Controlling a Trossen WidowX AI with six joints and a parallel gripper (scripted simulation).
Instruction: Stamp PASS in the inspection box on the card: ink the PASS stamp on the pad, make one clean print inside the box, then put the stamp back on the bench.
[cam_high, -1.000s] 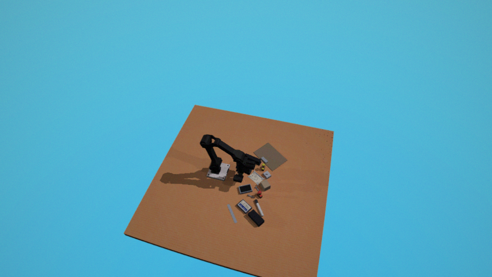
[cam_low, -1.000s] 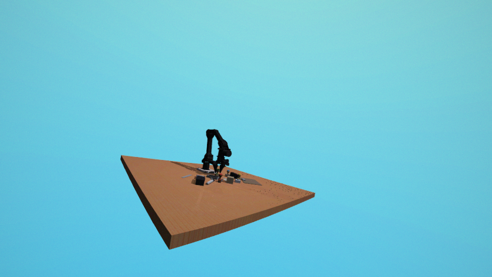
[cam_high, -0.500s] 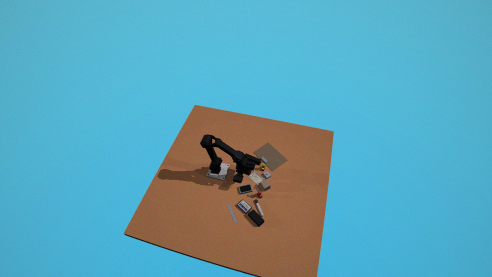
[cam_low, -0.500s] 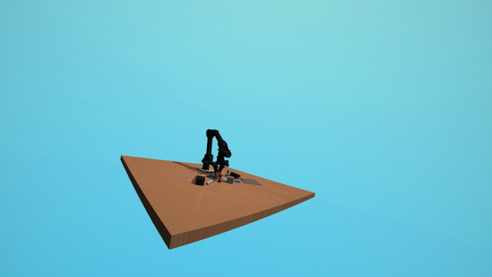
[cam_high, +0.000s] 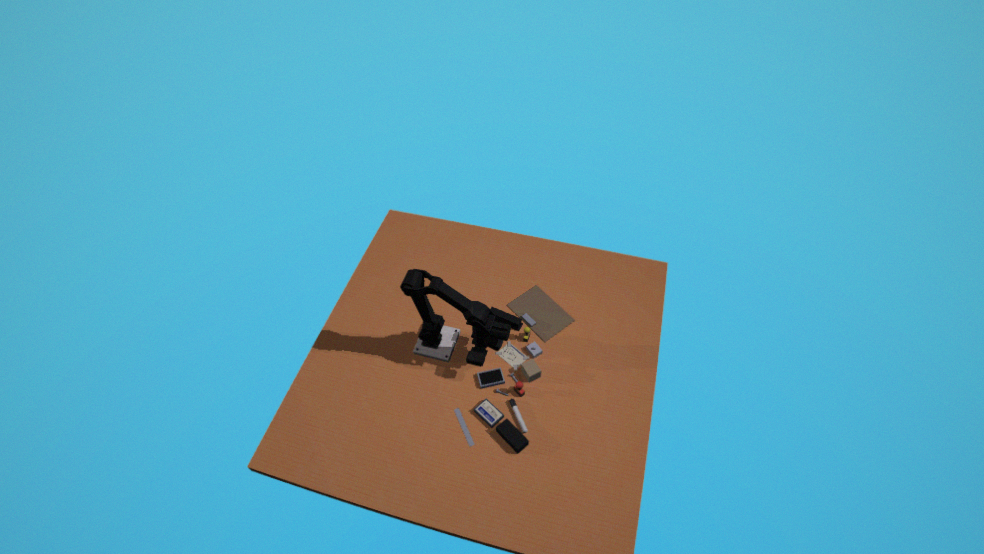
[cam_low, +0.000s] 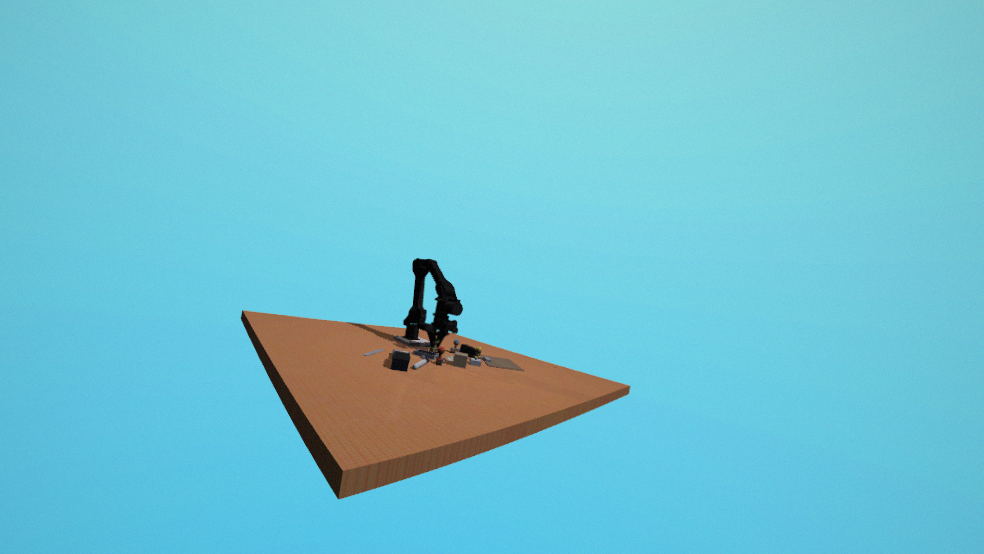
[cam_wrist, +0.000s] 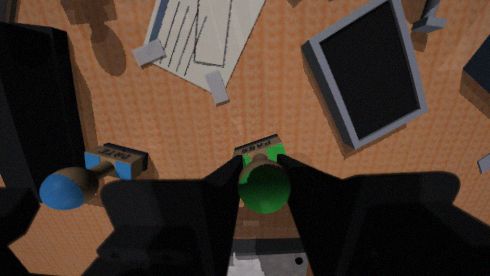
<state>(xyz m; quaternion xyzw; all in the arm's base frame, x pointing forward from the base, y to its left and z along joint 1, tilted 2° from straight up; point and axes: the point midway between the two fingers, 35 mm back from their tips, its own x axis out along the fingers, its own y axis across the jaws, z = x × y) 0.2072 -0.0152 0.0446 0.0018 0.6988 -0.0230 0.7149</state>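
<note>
The PASS stamp (cam_wrist: 264, 192), with a green knob and green-marked block, stands upright on the bench in the wrist view. My gripper (cam_wrist: 259, 160) (cam_low: 435, 346) is low over it and shut on it, a fingertip against each side. Whether its base touches the bench is hidden. The card (cam_wrist: 240, 35) (cam_high: 511, 355) lies beyond, held by small grey clips. Its outlined box (cam_wrist: 209, 64) shows no print in the visible part. The open black ink pad (cam_wrist: 370, 75) (cam_high: 490, 377) in a grey frame lies to the right of the card in the wrist view.
A blue-knobbed stamp (cam_wrist: 62, 191) and a long black block (cam_wrist: 42, 100) are left of my fingers. A red stamp (cam_high: 519, 389), tan block (cam_high: 530, 371), yellow stamp (cam_high: 526, 334), labelled pad box (cam_high: 488, 412), marker (cam_high: 519, 417) and black box (cam_high: 512, 436) are around.
</note>
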